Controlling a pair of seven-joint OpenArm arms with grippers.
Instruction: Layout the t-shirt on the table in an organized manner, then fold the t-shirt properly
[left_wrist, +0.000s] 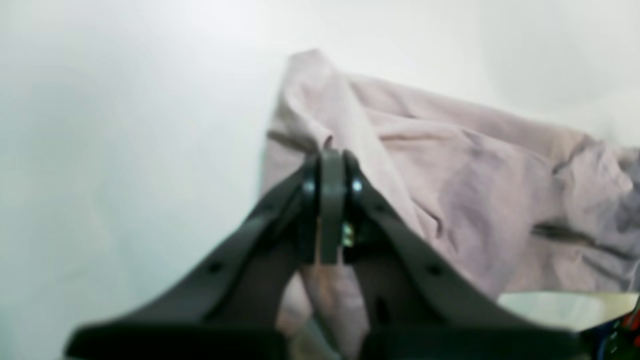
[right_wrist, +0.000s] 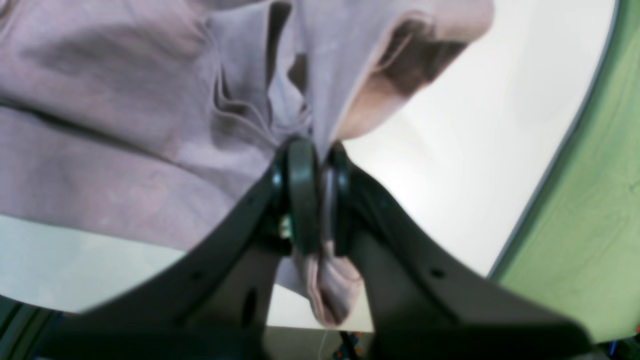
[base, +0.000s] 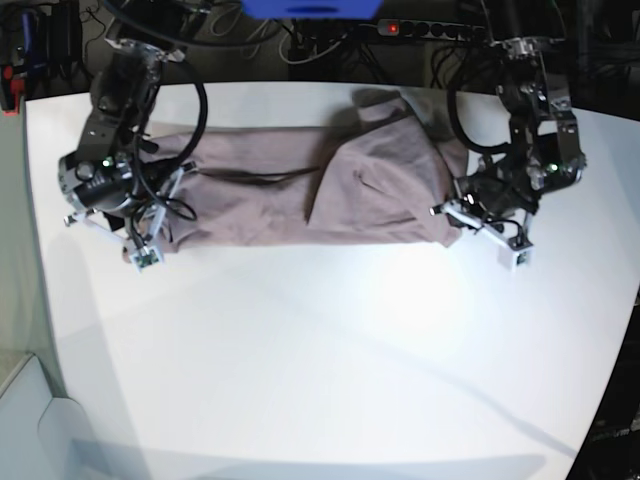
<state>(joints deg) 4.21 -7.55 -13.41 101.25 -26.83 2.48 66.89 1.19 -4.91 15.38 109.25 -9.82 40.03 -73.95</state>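
Mauve-pink cloth, the t-shirt (base: 300, 195), lies stretched sideways across the far half of the table (base: 330, 350), drawn into a long band between the two arms. Its surface is wrinkled, with a fold running diagonally near the middle and a bunched flap at the far edge, right of centre.

Left gripper (left_wrist: 331, 165): jaws pressed together with cloth pinched between them. In the left wrist view the fabric rises from the clamp and spreads away to the right, and a strip of it hangs down below the jaws. In the base view this gripper (base: 470, 205) sits at the right end of the shirt, well above the tabletop.

Right gripper (right_wrist: 311, 155): jaws narrowly closed on a thick gather of cloth. A wad of fabric shows below the pads, and a sleeve opening gapes just beyond the clamp on the right. In the base view this gripper (base: 150, 215) holds the left end of the shirt, partly hidden by the arm and its cables.

White tabletop (right_wrist: 460, 165) lies bare beside the clamp; beyond its curved edge the right wrist view shows a green floor (right_wrist: 585, 210). Cables (base: 300, 40) and a power strip (base: 430, 28) lie behind the far edge.
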